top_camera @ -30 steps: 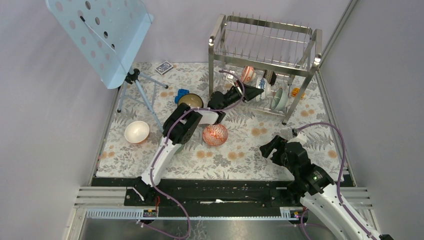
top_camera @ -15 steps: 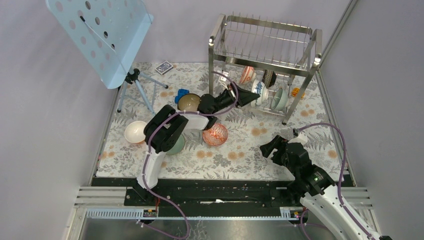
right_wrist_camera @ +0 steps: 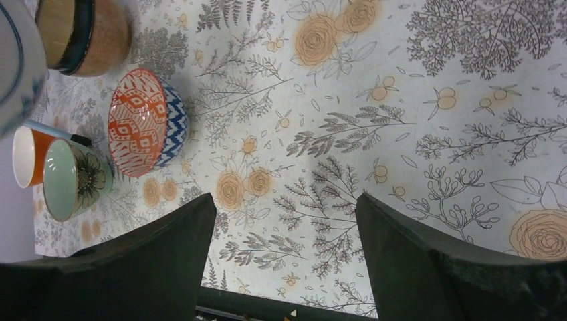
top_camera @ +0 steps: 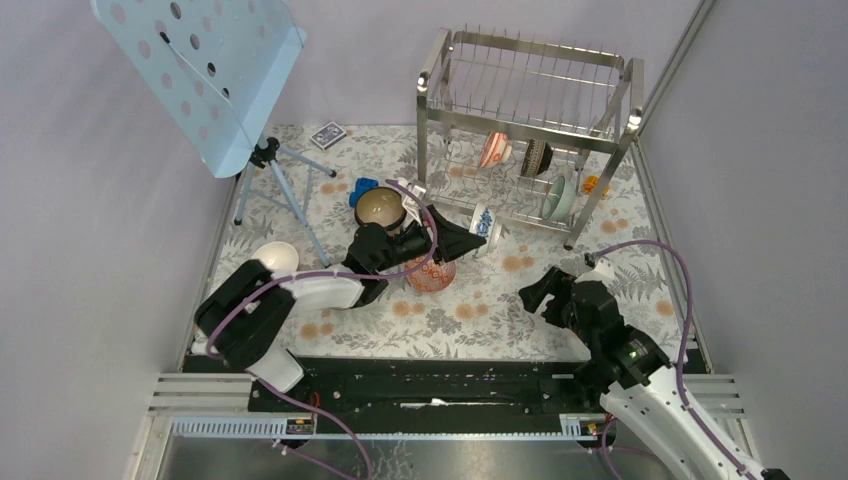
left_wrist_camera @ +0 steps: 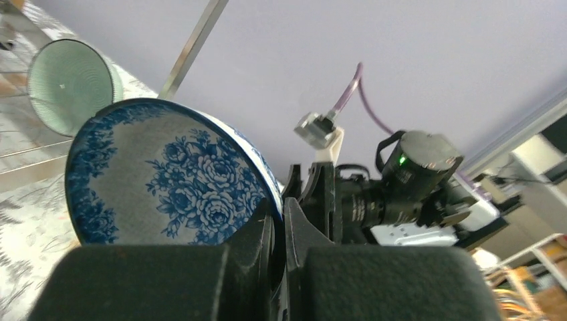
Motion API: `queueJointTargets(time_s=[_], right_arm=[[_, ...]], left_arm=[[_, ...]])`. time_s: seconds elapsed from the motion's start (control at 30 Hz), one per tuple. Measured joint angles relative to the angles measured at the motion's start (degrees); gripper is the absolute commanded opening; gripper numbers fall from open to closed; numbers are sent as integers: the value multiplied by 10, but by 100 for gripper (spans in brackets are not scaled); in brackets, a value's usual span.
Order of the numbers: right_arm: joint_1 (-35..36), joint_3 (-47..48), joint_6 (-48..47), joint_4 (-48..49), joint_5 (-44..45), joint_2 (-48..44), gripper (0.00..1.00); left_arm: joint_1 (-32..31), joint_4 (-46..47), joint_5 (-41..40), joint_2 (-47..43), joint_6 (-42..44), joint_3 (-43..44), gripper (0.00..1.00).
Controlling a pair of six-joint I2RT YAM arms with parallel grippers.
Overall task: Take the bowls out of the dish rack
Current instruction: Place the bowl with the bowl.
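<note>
Top view — left gripper (top_camera: 470, 230) clamped on rim of blue-and-white bowl (top_camera: 484, 222). Bowl is outside dish rack (top_camera: 527, 126), just near-left of it. 3 in rack's lower tier: pinkish bowl (top_camera: 494, 148), dark brown bowl (top_camera: 537, 157), pale green bowl (top_camera: 560, 195).
Left wrist: fingers pinch the rim, floral inside facing cam.
Right wrist — right gripper (right_wrist_camera: 286, 221) spread wide, nothing btwn fingers, over floral mat (right_wrist_camera: 401, 100). Orange-red bowl (right_wrist_camera: 144, 120) on mat to its left.

l arm (top_camera: 300, 290) folds low at the elbow, forearm stretched out to the right. l gripper (top_camera: 466, 232) is pinched tight on the rim of the blue-and-white bowl (top_camera: 484, 222), its 2 fingers (left_wrist_camera: 264, 234) nearly touching. r arm (top_camera: 625, 355) reaches up-left from its base. r gripper (top_camera: 533, 296) points up-left w/ jaws wide apart, nothing between them.
</note>
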Motion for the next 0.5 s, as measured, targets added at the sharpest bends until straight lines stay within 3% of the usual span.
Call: queueJointTargets(time_s=[0.33,0.5], right_arm=[[0,101,-57,7,-31,98,84],[0,150,-80,11,-66,155,84]], left_arm=[[-100,-503,-134,-296,230,17,0],[-157,-681,-243,-391,324,17,0]])
